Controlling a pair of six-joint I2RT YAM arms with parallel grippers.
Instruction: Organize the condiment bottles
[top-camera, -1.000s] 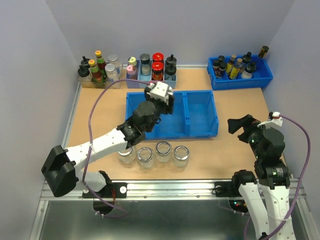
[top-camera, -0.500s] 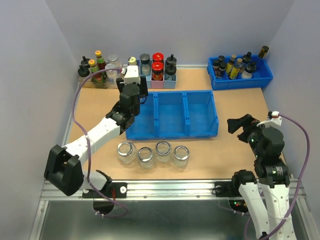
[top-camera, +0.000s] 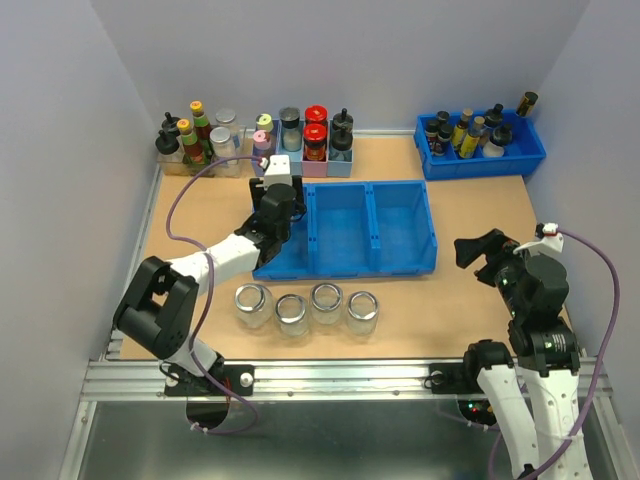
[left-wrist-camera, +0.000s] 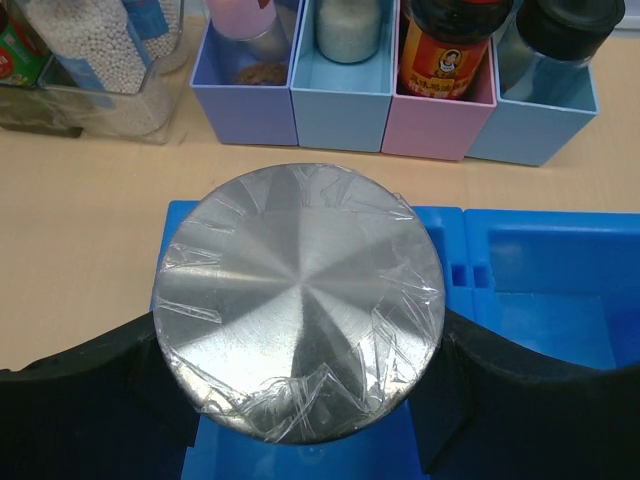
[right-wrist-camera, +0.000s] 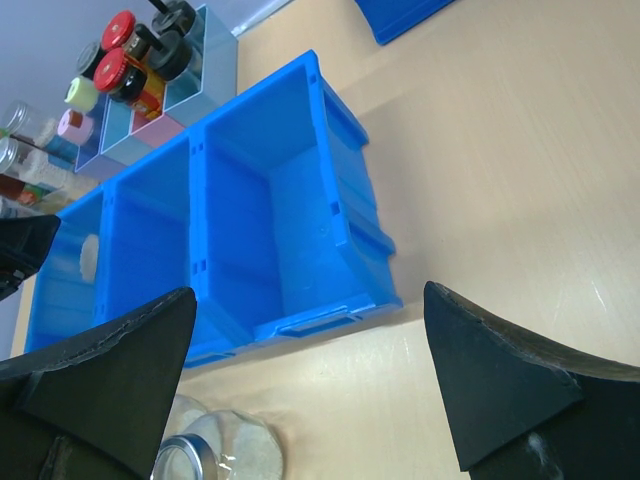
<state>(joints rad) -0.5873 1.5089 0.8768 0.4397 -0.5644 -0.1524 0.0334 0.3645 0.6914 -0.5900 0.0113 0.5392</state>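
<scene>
Over the bin's (top-camera: 350, 262) left compartment, the left claw (top-camera: 277, 215) grips the lidded jar (left-wrist-camera: 300, 300), its dark fingers (left-wrist-camera: 80, 390) pressed to either side just below the film-wrapped silver lid. From the wrist view the jar sits toward that compartment's back left corner, with the pastel holders (left-wrist-camera: 345, 110) just behind the bin; whether its base touches the bin floor I cannot tell. Four lidded jars (top-camera: 292, 310) stand in a row on the counter (top-camera: 200, 215) just in front of the bin, none of them in a compartment. The right claw (top-camera: 480, 250) hangs to the right of the bin, spread wide and holding nothing. The step in hand looks like setting this jar down in the bin. The next move probably calls for a straight lowering until the jar rests on the floor, clear of the bin's left wall, then a gentle widening of the fingers and a vertical lift so the jar is not dragged or tipped. After that, the row in front of the bin waits to be picked up one by one.
</scene>
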